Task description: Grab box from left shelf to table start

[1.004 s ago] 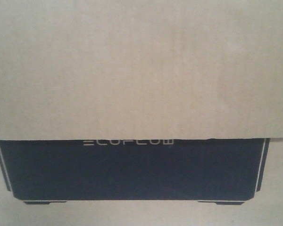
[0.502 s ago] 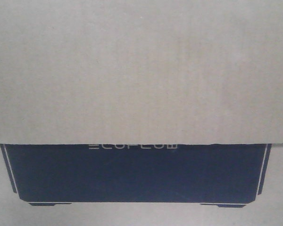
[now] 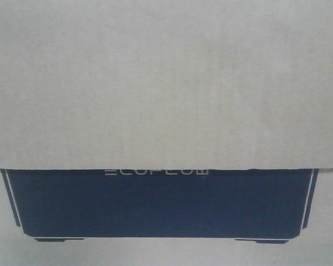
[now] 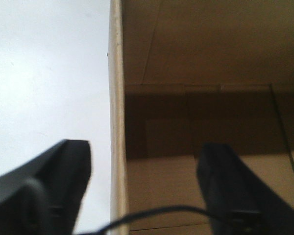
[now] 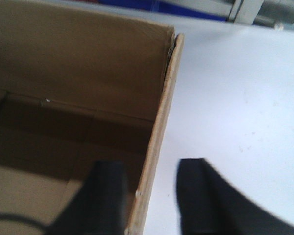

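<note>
From my station this looks like a storeroom or warehouse-type workspace. My front camera is filled by a plain brown shipping carton with ECOFLOW lettering on a black panel. My right wrist camera shows a bare white worktop, with blue plastic bins and a grey metal upright along its far edge.
</note>
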You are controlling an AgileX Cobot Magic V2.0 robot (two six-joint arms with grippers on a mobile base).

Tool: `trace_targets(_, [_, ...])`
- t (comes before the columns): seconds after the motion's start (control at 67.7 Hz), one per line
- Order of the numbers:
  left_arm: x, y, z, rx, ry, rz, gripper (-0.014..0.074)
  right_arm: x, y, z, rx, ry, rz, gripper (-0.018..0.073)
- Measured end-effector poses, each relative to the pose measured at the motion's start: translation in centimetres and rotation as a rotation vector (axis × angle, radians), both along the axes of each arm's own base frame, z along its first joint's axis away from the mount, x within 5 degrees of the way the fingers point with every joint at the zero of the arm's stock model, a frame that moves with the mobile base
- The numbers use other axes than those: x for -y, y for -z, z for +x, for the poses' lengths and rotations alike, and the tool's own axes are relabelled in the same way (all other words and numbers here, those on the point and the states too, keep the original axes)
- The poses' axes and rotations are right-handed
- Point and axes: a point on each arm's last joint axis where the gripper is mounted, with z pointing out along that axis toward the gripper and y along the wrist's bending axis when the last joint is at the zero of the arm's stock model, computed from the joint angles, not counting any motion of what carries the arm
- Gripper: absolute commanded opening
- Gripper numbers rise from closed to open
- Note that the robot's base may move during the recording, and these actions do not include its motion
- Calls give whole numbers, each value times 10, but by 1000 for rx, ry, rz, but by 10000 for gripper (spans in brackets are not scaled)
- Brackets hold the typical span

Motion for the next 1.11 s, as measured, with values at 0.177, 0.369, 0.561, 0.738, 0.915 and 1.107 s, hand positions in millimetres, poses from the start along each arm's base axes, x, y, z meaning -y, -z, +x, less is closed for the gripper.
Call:
trace_targets(0.177, [-16, 17, -50, 61, -15, 19, -93, 5, 11, -51, 106, 5, 11, 58])
trace_targets(0.369, [-30, 52, -90, 162, -39, 44, -93, 9, 54, -88, 172, 14, 11, 58])
trace_targets(0.561, [-36, 93, -114, 293, -43, 24, -93, 13, 97, -118, 283, 22, 19, 58])
trace_targets(0.738, [-38, 126, -122, 403, -41, 2, -93, 15, 131, -129, 381, 32, 16, 58])
trace_targets(0.915, [-38, 146, -120, 423, -39, 3, -93, 15, 149, -128, 453, 37, 21, 58])
trace_targets(1.107, [-38, 148, -120, 419, -39, 4, -93, 15, 149, -127, 478, 39, 23, 58])
